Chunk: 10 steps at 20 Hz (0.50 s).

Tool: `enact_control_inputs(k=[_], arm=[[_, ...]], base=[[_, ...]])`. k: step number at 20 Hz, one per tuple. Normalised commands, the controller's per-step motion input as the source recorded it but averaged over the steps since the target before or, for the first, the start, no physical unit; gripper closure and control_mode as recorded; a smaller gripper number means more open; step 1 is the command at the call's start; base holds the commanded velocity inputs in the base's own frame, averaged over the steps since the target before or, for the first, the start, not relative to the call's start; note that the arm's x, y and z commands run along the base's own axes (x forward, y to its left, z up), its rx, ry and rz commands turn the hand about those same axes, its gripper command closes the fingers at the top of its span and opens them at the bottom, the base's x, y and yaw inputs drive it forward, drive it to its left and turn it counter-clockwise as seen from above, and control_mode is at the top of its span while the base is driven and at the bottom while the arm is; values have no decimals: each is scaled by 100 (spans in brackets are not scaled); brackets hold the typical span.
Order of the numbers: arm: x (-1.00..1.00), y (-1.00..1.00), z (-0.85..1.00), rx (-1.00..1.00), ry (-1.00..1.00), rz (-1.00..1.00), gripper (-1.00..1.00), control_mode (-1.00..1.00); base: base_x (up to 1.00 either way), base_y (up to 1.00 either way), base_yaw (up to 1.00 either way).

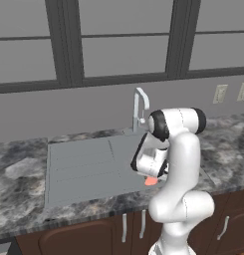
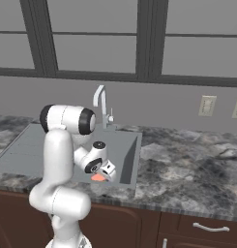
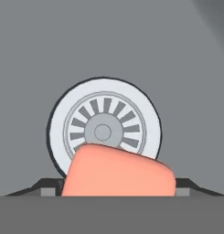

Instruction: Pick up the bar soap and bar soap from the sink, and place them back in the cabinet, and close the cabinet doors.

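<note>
From the left base view you see the grey sink [image 1: 83, 169], a wide shallow basin with a ridged drainboard on its left half, set into speckled grey stone counter [image 1: 19, 169]. A slim curved silver tap [image 1: 139, 107] stands at its back edge. The white arm bends down over the basin's right part, and a salmon-orange bar soap [image 1: 151, 181] peeks out just below the hand.

In the right base view the gripper [image 2: 104, 175] hangs low over the basin [image 2: 28, 145] near its front wall, with the soap [image 2: 97, 178] at its tip. Dark brown cabinet fronts [image 2: 197, 227] with silver handles run under the counter [image 2: 187, 160], and two pale outlet plates [image 2: 207, 105] sit on the wall.

In the hand view the soap [image 3: 118, 173] looks smooth and matt, a flat block with rounded corners, wedged between the two dark fingertips [image 3: 47, 186] at either side; your gripper is clamped on it. Behind it lies the round drain [image 3: 104, 130], a white ring around a slotted grey strainer, in the flat sink floor [image 3: 109, 41].
</note>
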Motion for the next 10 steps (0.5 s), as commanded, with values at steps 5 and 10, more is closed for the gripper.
enact_control_inputs(k=[5, 10], arm=[[0, 0, 0, 0, 0, 0, 100, -100], [0, 0, 9, 0, 0, 0, 100, -100]], base=[[0, 0, 0], [0, 0, 0]])
